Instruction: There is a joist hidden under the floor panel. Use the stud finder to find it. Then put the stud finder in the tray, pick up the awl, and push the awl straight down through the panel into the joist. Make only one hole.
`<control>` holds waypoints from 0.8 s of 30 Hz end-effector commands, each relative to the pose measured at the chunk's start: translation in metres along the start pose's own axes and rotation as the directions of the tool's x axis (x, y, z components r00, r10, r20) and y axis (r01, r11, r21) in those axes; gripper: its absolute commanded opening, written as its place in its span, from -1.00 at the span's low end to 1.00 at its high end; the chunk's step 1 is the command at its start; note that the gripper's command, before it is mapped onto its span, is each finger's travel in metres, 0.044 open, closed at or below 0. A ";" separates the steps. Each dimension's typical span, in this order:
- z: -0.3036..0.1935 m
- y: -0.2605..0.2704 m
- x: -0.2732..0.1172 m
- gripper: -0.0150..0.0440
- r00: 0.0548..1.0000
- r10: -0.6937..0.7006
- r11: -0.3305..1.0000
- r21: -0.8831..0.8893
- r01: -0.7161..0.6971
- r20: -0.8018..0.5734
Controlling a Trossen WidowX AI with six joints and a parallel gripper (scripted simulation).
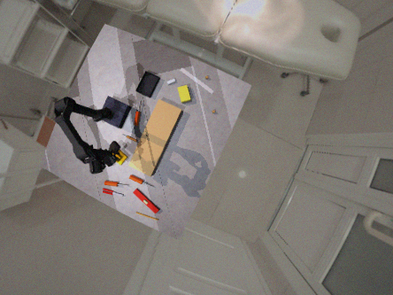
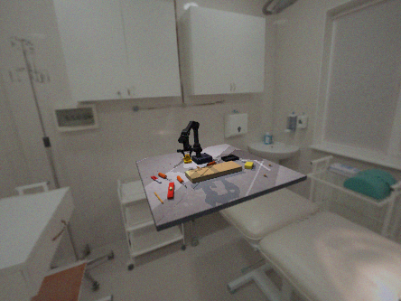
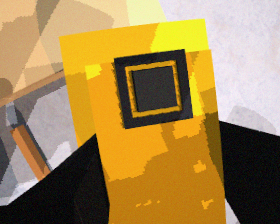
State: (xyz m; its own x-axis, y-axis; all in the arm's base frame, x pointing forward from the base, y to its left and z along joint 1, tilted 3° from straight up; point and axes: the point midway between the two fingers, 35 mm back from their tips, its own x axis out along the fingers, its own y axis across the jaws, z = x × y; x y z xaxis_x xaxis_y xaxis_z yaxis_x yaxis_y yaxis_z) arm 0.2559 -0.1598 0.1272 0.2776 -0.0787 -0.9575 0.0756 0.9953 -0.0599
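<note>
Yellow and boxy, the stud finder (image 1: 120, 158) (image 2: 187, 159) (image 3: 160, 167) was gripped between the black fingers of the gripper (image 1: 119, 155) (image 2: 187, 156) (image 3: 150, 132), whose jaws stood partway apart, closed against its sides. A raised black square frame with a thin yellow inner border and a dark centre marked its face.

Seen from above, with the panel's centre as the middle of the clock, the stud finder was at 8 o'clock, beside the wood-toned rectangular floor panel (image 1: 166, 120) (image 2: 214, 172) (image 3: 95, 25). The shallow black tray (image 1: 148, 84) (image 2: 230, 158) lay at 12 o'clock, apart from the stud finder, its dark floor facing up. A yellow block (image 1: 184, 93) (image 2: 248, 164) sat at 1 o'clock.

At 9 o'clock lay a slim tool (image 1: 130, 137) (image 3: 31, 150) with a brownish-orange handle and a grey metal collar; whether it was the awl could not be told. An orange-handled tool (image 1: 136, 118) lay at 10 to 11 o'clock. A red bar (image 1: 146, 201) (image 2: 171, 191) at 6 o'clock carried a pale patch, too small to read, with a thin yellow-orange stick (image 1: 147, 215) (image 2: 158, 198) beyond it.
</note>
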 end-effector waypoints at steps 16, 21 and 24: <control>0.089 0.016 0.008 -0.49 0.999 0.040 0.987 -0.156 -0.037 0.014; 0.111 0.025 0.014 -0.49 0.999 0.052 0.979 -0.196 -0.048 0.014; 0.123 0.031 0.018 -0.49 0.998 0.059 0.974 -0.221 -0.055 0.014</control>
State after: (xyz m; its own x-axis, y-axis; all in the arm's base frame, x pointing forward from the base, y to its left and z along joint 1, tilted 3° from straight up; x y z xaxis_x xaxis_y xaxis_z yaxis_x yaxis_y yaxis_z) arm 0.3649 -0.1426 0.1398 0.2855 -0.0222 -0.9581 -0.1205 0.9910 -0.0589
